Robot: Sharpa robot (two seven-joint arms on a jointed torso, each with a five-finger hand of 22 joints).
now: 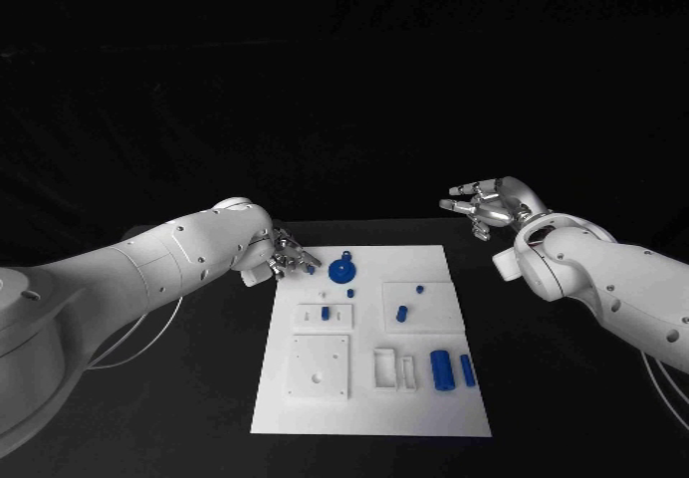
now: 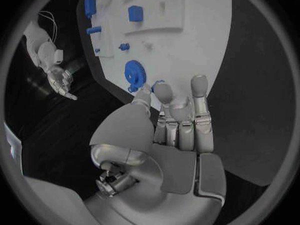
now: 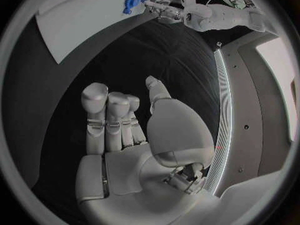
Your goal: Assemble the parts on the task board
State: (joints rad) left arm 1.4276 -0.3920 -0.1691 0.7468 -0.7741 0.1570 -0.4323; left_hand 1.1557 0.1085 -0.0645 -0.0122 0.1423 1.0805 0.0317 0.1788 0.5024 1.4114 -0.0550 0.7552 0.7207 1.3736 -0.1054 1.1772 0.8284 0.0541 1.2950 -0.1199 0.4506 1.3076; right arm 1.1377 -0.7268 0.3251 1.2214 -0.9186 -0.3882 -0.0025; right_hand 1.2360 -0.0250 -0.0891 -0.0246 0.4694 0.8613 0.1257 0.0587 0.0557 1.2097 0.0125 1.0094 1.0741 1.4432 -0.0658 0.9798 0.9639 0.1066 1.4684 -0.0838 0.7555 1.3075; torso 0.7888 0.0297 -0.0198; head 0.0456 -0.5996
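Task board (image 1: 370,344), white flat plate, mostly unassembled

Round blue gear (image 1: 342,271) lies loose at far edge; left hand (image 1: 288,257) pinches a small blue part (image 2: 157,83); right hand (image 1: 490,203) spread, empty.

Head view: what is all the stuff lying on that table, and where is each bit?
Task board: one, white, middle of the black table.
Gear: one, blue, round and toothed, near the board's far edge.
Cylinders: two, blue, side by side, a thick one and a thinner one, on the board's near right part.
Small blocks: a few, blue, in the raised white squares at mid-board.
Plain square plate: one, white, near left of the board.
Left hand: one, silver, at the board's far left corner, fingertips close to a small blue piece.
Right hand: one, silver, raised off the board's far right, fingers apart, holding nothing.
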